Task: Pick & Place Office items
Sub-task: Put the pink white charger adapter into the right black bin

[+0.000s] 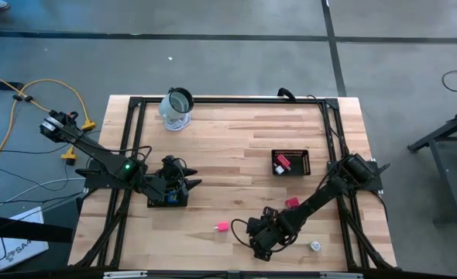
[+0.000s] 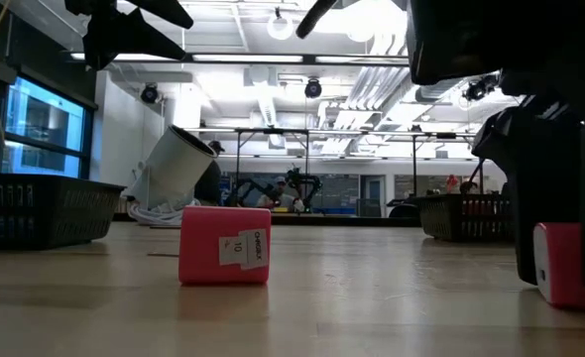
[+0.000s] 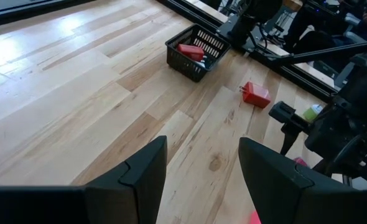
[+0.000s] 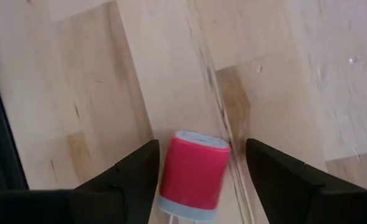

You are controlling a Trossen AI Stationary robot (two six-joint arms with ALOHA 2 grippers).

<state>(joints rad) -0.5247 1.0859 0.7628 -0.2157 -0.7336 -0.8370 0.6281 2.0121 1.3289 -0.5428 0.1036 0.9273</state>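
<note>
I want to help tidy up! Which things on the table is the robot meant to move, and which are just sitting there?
For the job:
pink block
red block
red-and-white block between the open right gripper fingers
whitish round piece
red items in the mesh tray

Just sitting there:
white cylinder with a coiled cord

A small white label on the front face of the pink block (image 2: 224, 258), seen in the low view, carries the number "10" and a short word running up its side, too small to read. In the high view, a white sheet (image 1: 19, 246) on the floor at about 8 o'clock from the table shows letters starting "SA", the remainder cut off.
</note>
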